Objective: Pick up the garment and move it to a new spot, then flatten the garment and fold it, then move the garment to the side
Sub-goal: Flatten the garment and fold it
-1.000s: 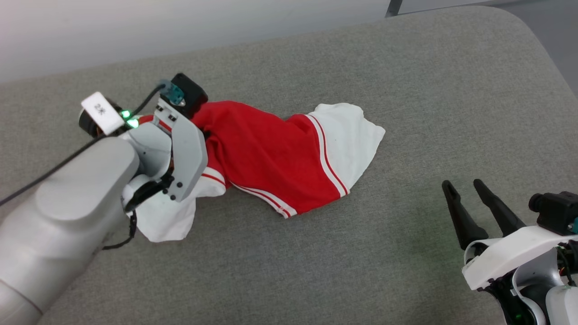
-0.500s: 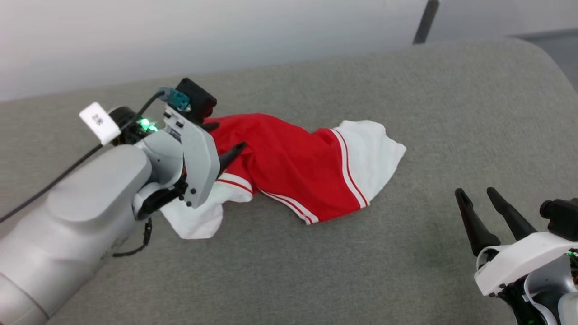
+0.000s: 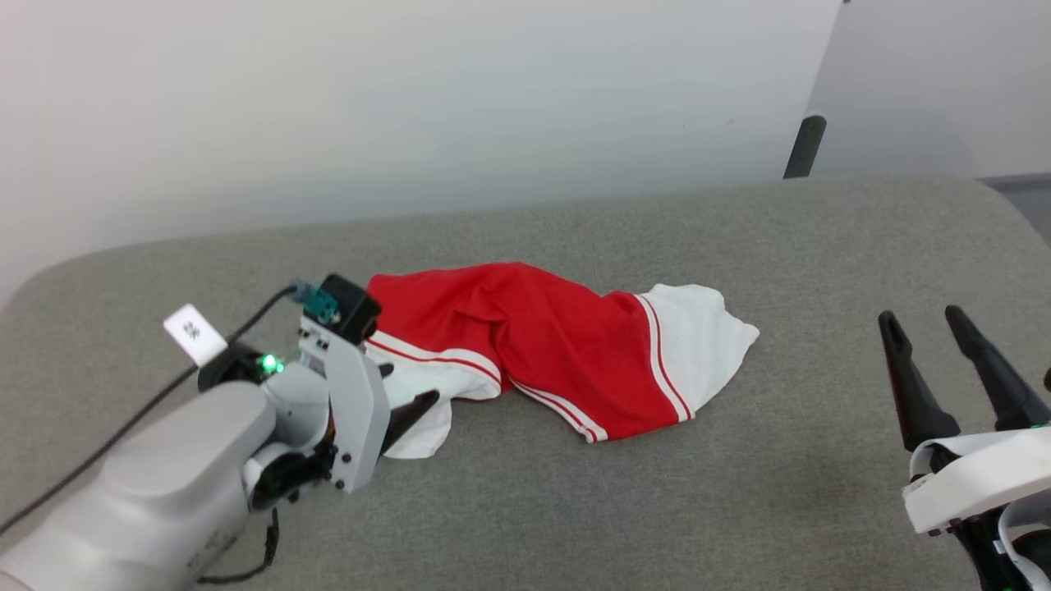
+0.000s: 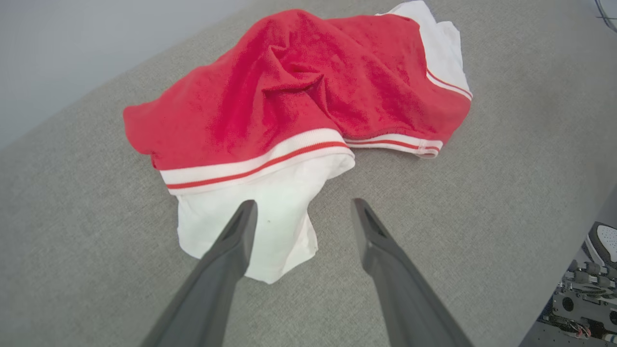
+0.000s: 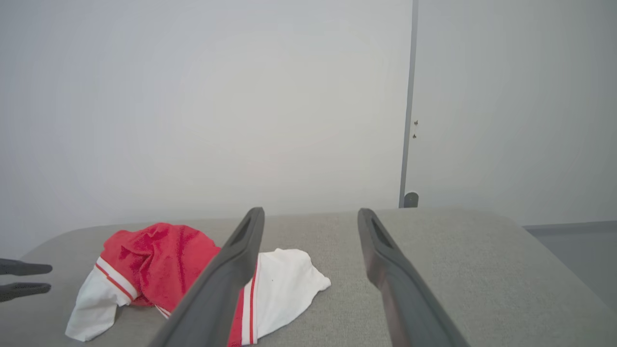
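Observation:
The garment (image 3: 534,345) lies crumpled on the grey cushion (image 3: 739,492), red body bunched in the middle with a white sleeve at each end. No lettering shows. My left gripper (image 3: 406,386) is open just at the near-left white sleeve (image 4: 270,226), holding nothing; one finger (image 4: 231,250) passes over that sleeve's edge, the other over bare cushion. The garment (image 4: 289,96) spreads beyond the fingertips. My right gripper (image 3: 920,316) stands open and empty, well right of the garment (image 5: 159,260). The left gripper (image 5: 48,278) shows at the right wrist view's left edge.
A pale wall rises behind the cushion. A dark post (image 3: 805,146) stands past the far right edge, also visible as the post (image 5: 410,198). The cushion's right corner is rounded. A shoe (image 4: 602,238) and machine parts sit on the floor beyond the edge.
The left gripper has let go of the red cloth and drawn back to the near-left sleeve, fingers apart. The garment's left part has settled flatter. The head camera has tilted up.

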Robot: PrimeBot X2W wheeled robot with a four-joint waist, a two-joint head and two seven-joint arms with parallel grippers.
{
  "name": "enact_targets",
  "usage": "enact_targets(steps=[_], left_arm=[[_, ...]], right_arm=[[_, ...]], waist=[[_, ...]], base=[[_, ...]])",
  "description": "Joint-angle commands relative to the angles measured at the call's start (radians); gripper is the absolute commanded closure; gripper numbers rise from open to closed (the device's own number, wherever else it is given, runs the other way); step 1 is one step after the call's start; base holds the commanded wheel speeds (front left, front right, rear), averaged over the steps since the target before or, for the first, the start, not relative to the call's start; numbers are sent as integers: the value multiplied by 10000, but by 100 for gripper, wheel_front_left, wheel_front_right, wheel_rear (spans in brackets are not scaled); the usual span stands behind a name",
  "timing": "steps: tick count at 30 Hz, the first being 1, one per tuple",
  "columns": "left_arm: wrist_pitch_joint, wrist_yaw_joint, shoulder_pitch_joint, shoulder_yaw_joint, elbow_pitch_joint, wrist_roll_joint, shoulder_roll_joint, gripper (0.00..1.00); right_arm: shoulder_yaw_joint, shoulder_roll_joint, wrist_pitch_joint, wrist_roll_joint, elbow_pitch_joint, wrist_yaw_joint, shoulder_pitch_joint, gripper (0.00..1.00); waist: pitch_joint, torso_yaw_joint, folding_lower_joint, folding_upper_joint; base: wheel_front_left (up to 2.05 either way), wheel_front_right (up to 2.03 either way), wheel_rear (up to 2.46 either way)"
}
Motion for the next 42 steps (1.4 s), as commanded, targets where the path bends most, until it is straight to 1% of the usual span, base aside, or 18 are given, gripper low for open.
enact_targets(steps=[1, 6, 10, 14, 21, 23, 24, 25, 27, 28, 31, 35, 42], left_arm=[[35, -16, 243, -29, 132, -155, -55, 0], [168, -17, 571, -128, 731, -295, -158, 0], [255, -19, 634, -167, 1205, -468, -205, 0], [317, -19, 521, -264, 1645, -403, -217, 0], [385, -20, 353, -432, 2555, -187, -402, 0], [483, -7, 469, -503, 2799, -234, -537, 0], [511, -4, 493, -538, 2879, -216, -572, 11], [546, -4, 540, -568, 2949, -230, -616, 45], [626, -5, 637, -630, 2980, -342, -696, 94], [710, -5, 721, -647, 2975, -511, -746, 100], [985, -25, 849, -706, 2837, -825, -775, 100], [1193, -35, 704, -705, 2392, -1064, -494, 100], [1632, -11, 320, -648, 1298, -1080, 391, 100]], right_arm=[[-80, -33, -60, -85, -184, -7, 10, 0], [-94, -28, 126, -149, -657, -7, -108, 0], [-151, -7, 231, -131, -1032, -7, -226, 0], [-138, 42, 253, -117, -1262, -7, -411, 0], [-166, 151, 146, -48, -1397, -7, -654, 0], [-153, 156, 114, -46, -1380, -7, -728, 0], [-143, 166, 123, -50, -1375, -7, -762, 0], [-134, 183, 122, -48, -1367, -7, -792, 0], [-131, 186, 132, -44, -1352, -7, -815, 0], [-136, 185, 141, -46, -1342, -7, -808, 0], [-180, 168, 161, -66, -1313, -7, -823, 0], [-274, 124, 192, -97, -1288, -7, -737, 0], [-398, 90, 358, -120, -1266, -7, -468, 0]], waist=[[-234, 2, 0, 0], [-71, -333, 0, 0], [382, -638, 0, 0], [870, -899, 0, 0], [1504, -1132, 0, 0], [1576, -1159, 0, 0], [1603, -1165, 0, 0], [1623, -1166, 0, 0], [1626, -1147, 0, 0], [1616, -1129, 0, 0], [1519, -1024, 0, 0], [1302, -814, 0, 0], [805, -354, 0, 0]], base=[[0, 0, 0], [0, 0, 0], [0, 0, 0], [0, 0, 0], [0, 0, 0], [0, 0, 0], [0, 0, 0], [0, 0, 0], [0, 0, 0], [0, 0, 0], [0, 0, 0], [0, 0, 0], [0, 0, 0]])
